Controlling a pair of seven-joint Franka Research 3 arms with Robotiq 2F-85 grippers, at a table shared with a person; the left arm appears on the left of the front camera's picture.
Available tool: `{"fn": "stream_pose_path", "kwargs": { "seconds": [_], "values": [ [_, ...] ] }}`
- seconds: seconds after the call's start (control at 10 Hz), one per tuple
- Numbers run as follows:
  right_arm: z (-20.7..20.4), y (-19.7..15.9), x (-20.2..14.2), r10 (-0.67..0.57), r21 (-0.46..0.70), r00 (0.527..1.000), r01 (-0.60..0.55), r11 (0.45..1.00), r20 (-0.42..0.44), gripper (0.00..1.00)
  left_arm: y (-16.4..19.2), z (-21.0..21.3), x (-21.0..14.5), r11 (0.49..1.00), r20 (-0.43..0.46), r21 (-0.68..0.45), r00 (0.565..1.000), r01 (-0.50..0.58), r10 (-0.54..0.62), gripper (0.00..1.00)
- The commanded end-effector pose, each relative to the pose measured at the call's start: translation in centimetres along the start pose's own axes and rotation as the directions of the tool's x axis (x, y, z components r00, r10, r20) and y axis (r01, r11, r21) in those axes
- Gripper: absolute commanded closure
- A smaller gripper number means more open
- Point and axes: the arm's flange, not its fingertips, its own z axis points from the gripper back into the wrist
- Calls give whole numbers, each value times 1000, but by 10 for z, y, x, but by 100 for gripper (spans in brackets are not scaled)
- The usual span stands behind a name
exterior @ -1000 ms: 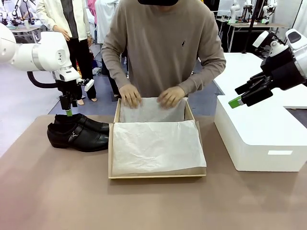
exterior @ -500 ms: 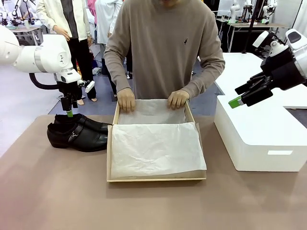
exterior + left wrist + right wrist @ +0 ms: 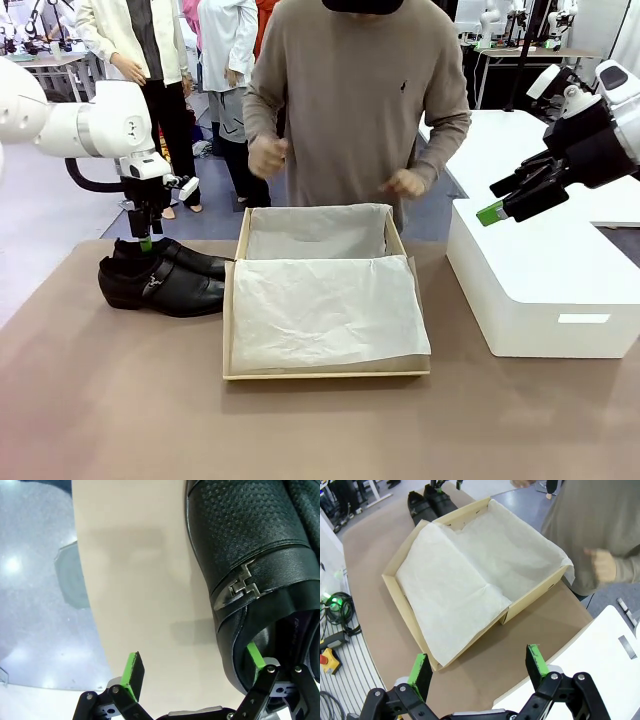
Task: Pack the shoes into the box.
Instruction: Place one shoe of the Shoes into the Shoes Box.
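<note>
The shoes (image 3: 160, 275) lie side by side on the brown desk (image 3: 300, 430), toes just beside the left wall of the box (image 3: 238, 240). They are glossy black leather. In the left wrist view the upper (image 3: 240, 525) is finely pitted, crossed by a smooth strap with a small silver buckle (image 3: 243, 584). The box is shallow tan cardboard, open, lined with creased white tissue (image 3: 325, 305) that spills over its near edge. A smooth white block box (image 3: 540, 290) stands to its right.

The left arm points straight down over the shoes' heels, jaws wide, with one green pad (image 3: 253, 656) inside a shoe's opening and the other (image 3: 132, 672) outside it. The right jaws hang wide and empty above the white box, tilted toward the tissue. The person's hands (image 3: 266, 157) are loosely curled, raised behind the box.
</note>
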Motion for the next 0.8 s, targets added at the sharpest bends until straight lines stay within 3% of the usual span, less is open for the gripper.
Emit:
{"fn": "stream_pose_path", "kwargs": {
  "seconds": [0.0,0.7],
  "values": [
    [-1,-3,0,19,15,1000,-19,1000,20,0,8,3,-2,1000,-1,-20,1000,-1,1,0],
    [-1,-3,0,19,15,1000,-19,1000,20,0,-11,32,2,1000,-4,26,1000,6,-6,0]
  ]
}}
